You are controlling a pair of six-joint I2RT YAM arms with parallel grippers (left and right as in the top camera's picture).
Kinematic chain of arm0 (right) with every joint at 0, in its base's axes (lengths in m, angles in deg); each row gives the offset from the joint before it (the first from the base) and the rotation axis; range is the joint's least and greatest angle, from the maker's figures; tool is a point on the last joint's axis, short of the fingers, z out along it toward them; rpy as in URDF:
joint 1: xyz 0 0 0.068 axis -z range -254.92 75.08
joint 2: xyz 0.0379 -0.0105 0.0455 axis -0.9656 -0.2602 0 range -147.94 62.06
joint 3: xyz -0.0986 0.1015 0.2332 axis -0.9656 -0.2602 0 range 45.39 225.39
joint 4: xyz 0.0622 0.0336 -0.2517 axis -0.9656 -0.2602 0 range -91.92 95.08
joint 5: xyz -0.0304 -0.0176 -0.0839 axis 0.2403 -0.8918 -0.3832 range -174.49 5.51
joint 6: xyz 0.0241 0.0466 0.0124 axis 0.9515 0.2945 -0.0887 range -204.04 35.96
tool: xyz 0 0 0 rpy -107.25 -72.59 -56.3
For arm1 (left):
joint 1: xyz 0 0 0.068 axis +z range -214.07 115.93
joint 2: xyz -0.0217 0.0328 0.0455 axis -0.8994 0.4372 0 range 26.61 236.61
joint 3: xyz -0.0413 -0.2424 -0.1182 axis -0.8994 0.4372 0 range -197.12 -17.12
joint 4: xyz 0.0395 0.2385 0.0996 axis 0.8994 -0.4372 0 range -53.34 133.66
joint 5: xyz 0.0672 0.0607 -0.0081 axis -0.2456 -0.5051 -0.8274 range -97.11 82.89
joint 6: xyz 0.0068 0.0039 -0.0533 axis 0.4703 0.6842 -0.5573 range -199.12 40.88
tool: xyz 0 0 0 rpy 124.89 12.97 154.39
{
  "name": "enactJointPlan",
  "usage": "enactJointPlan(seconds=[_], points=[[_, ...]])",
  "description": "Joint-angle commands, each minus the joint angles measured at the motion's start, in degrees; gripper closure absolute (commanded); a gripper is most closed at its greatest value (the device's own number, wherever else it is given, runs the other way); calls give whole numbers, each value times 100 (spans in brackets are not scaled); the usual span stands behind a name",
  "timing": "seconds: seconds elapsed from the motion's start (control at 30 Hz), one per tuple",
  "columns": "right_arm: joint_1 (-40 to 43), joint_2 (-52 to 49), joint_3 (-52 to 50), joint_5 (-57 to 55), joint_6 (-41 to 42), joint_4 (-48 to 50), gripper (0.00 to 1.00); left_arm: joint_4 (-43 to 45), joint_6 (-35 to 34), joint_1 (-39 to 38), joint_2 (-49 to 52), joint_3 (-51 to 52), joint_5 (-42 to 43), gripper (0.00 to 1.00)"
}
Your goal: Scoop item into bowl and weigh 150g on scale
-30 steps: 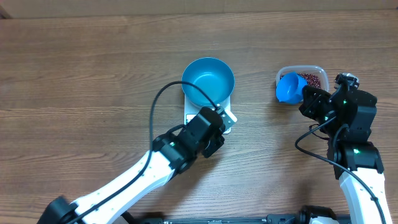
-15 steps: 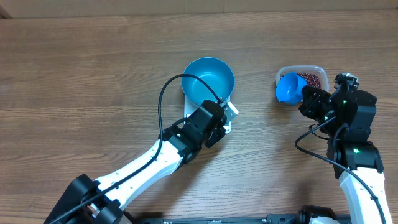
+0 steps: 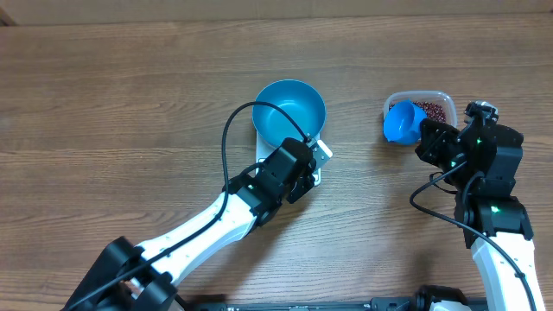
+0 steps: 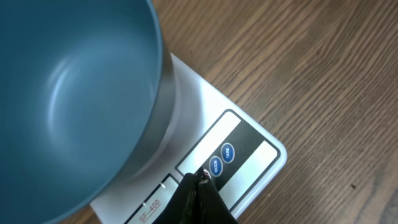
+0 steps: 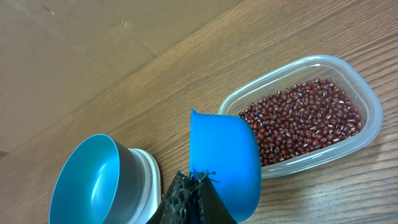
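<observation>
Moved clenched left hand (image 4: 202, 177) forward to the buttons (image 4: 222, 159) of the scale (image 4: 255, 146) under the bowl (image 4: 74, 93); kept right hand (image 5: 196, 180) grasping the scoop (image 5: 224, 158).

One bowl (image 3: 289, 111), one scale (image 4: 199, 106), one scoop (image 3: 401, 123), one tub (image 5: 367, 118), many beans (image 5: 298, 121).

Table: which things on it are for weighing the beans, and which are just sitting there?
For the job: beans, tub, scoop, bowl, scale.
Just sitting there: brown board behind the table.
</observation>
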Motion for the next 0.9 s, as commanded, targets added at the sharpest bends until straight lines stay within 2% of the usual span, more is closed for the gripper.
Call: enactJointPlan(seconds=[0.0,0.87], points=[[33,-2,173,0,-17,74,96,26,214,15,164,50,24,95],[33,-24,173,0,-17,85,96,70,214,92,715,55,-214,95]])
